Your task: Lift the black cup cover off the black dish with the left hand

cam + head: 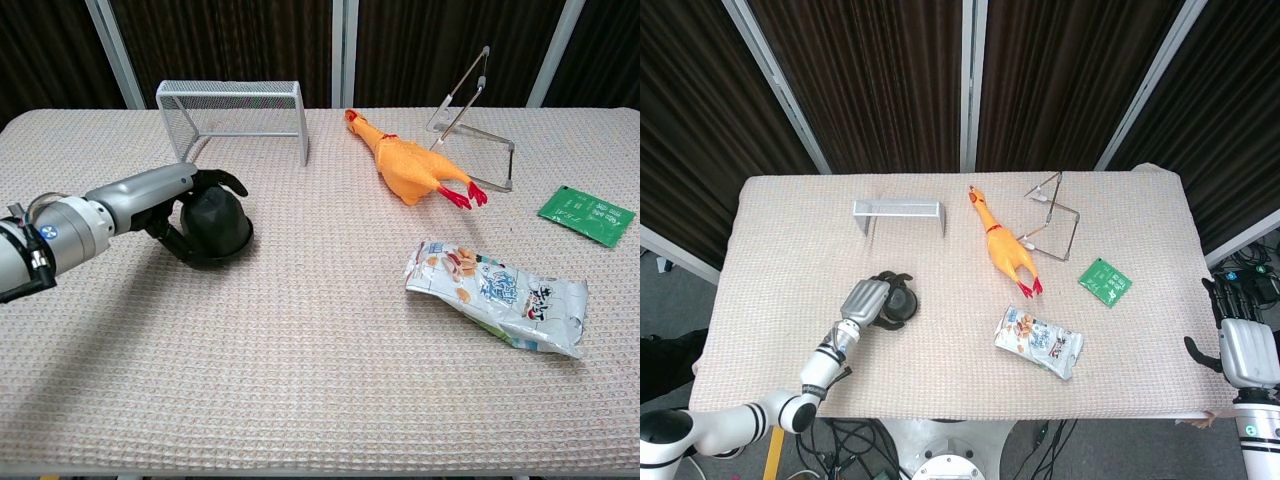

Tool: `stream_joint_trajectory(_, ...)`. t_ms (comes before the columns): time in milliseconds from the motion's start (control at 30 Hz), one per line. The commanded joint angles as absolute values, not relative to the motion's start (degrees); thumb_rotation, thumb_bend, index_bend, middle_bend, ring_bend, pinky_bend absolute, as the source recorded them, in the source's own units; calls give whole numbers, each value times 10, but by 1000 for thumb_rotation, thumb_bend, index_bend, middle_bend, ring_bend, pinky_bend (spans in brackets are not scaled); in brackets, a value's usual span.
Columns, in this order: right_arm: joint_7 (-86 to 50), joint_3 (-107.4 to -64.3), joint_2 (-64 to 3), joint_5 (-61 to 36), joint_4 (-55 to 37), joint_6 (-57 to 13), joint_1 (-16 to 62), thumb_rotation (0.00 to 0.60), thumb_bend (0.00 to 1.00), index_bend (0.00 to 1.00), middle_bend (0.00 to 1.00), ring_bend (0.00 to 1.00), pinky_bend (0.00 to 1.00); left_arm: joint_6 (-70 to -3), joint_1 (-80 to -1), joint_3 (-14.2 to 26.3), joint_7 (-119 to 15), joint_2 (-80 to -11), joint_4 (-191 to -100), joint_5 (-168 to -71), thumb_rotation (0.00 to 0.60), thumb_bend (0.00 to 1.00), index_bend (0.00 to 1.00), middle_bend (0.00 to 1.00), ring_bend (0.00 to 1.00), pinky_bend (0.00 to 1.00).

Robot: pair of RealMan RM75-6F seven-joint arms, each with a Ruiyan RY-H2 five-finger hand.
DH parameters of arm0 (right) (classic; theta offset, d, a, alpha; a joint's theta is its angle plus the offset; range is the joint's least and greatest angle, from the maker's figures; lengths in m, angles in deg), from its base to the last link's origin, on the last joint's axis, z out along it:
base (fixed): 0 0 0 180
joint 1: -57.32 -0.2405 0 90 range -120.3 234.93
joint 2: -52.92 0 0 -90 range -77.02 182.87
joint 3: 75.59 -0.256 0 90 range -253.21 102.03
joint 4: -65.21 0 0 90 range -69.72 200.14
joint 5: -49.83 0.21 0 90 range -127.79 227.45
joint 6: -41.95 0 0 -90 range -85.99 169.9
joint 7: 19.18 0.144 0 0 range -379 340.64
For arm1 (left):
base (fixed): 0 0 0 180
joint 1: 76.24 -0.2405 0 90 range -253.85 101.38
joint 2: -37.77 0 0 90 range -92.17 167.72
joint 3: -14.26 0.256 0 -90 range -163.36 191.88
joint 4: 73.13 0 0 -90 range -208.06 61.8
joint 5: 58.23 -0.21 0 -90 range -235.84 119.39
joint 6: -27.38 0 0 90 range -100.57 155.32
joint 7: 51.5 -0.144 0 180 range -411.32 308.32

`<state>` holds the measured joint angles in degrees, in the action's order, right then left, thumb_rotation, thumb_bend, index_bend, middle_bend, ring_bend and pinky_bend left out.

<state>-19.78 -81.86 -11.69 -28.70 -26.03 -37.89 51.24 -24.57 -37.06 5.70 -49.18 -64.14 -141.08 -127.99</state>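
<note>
The black cup cover (pixel 903 304) (pixel 216 222) is a dome standing upright on the table cloth, left of centre. It has a wider black rim (pixel 222 254) at its base, and I cannot tell whether that rim is the dish. My left hand (pixel 866 302) (pixel 168 204) reaches in from the left. Its fingers (pixel 226 180) are splayed apart around and above the cover's top, and they do not grip the cover. My right hand (pixel 1246 350) hangs off the table's right edge in the head view and holds nothing.
A wire rack (pixel 232 108) stands just behind the cover. A rubber chicken (pixel 410 165), a metal stand (pixel 470 120), a green packet (pixel 587 215) and a snack bag (pixel 495 295) lie to the right.
</note>
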Motion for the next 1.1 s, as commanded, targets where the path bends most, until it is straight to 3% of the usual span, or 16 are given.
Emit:
stream_joint_trajectory(33,-197,-819,-117,-286,-260,-379,513,600,185,0,8,0,0,-244,-371,56,-491,-640,-1413,-1282,600,175,162,248,140,265)
stream_joint_trajectory(433,-191,-819,-118,-287,-255,-380,513,600,186,0,10,0,0,-231,-370,58,-502,-626,-1432,-1280,600,160,158,243,136,261)
stream_joint_trajectory(667,-189,-819,-119,-291,-254,-381,512,600,188,0,11,0,0,-220,-368,62,-500,-615,-1444,-1285,600,118,145,164,89,233)
stream_joint_trajectory(1100,-186,-818,-121,-288,-250,-378,512,600,187,0,13,0,0,-210,-365,49,-499,-599,-1463,-1267,600,119,144,206,91,238)
